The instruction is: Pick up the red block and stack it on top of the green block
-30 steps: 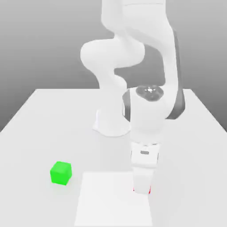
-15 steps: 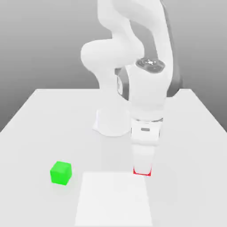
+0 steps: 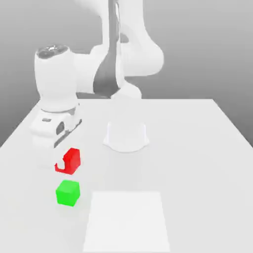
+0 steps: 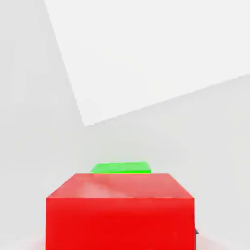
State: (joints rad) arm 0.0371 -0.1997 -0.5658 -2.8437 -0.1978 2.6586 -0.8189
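Note:
The red block (image 3: 70, 160) hangs in the air at the exterior view's left, with my gripper (image 3: 63, 159) shut on it. Just below and slightly in front of it, the green block (image 3: 67, 192) sits on the white table (image 3: 197, 163); the two cubes are apart, with a small gap between them. In the hand view the red block (image 4: 120, 207) is close to the camera, and a strip of the green block (image 4: 120, 168) shows past its far edge.
A paler white square patch (image 3: 127, 221) lies on the table to the right of the green block, toward the front edge. My arm's round base (image 3: 126, 136) stands at the middle of the table, behind both cubes.
My gripper lifted the red block off the table at the exterior view's right and swung it across to the left, above the green block. The green block stayed put.

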